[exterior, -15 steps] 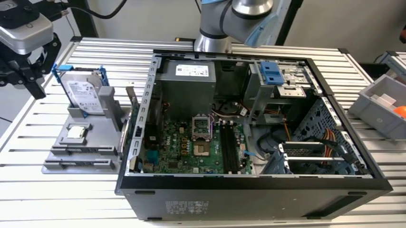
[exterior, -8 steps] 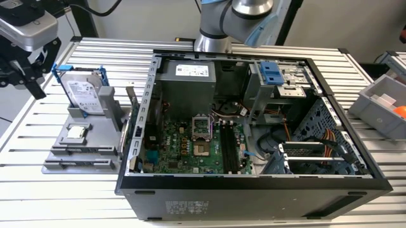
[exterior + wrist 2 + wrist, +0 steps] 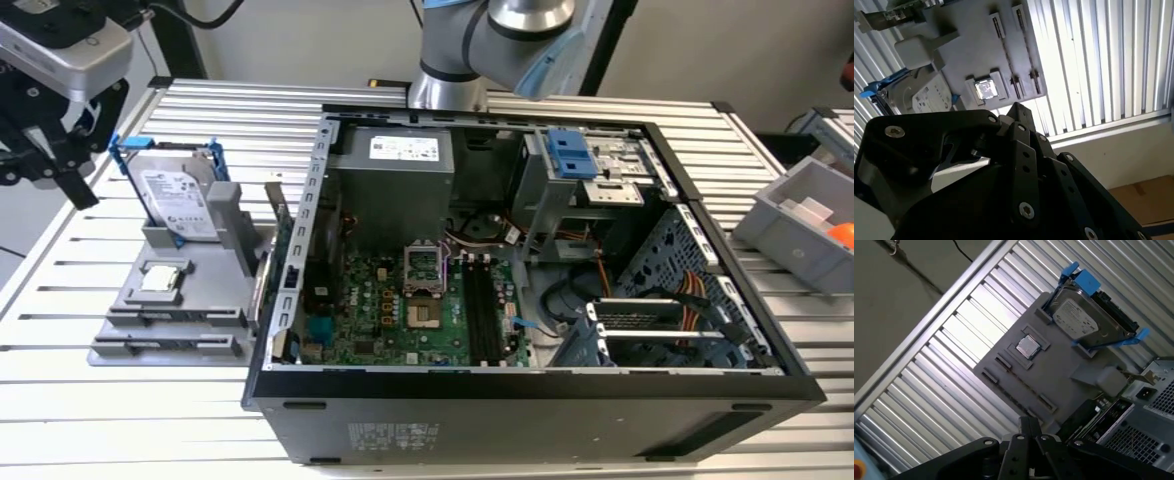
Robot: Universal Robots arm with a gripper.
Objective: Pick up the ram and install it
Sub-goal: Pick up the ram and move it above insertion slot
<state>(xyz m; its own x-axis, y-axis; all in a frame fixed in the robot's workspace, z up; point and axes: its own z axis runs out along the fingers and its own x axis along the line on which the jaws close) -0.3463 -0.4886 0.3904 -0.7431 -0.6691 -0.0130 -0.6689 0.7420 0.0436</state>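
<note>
- Black jointed metal gripper [image 3: 1018, 111] sits closest in both wrist views, tilted over the ribbed aluminium table [image 3: 1094, 60]. In the exterior view it hangs at the exterior view's left edge, partly cut off. It is clenched.
- I cannot tell where the ram lies; the motherboard's long black slots [image 3: 481, 310] are too dark to judge.
- Grey plastic tray [image 3: 134, 305] holds an upright silver hard drive in a blue frame [image 3: 174, 195] and a flat square silver processor chip [image 3: 160, 278].
- Open black computer case [image 3: 534, 420] contains the green motherboard [image 3: 374, 320].
</note>
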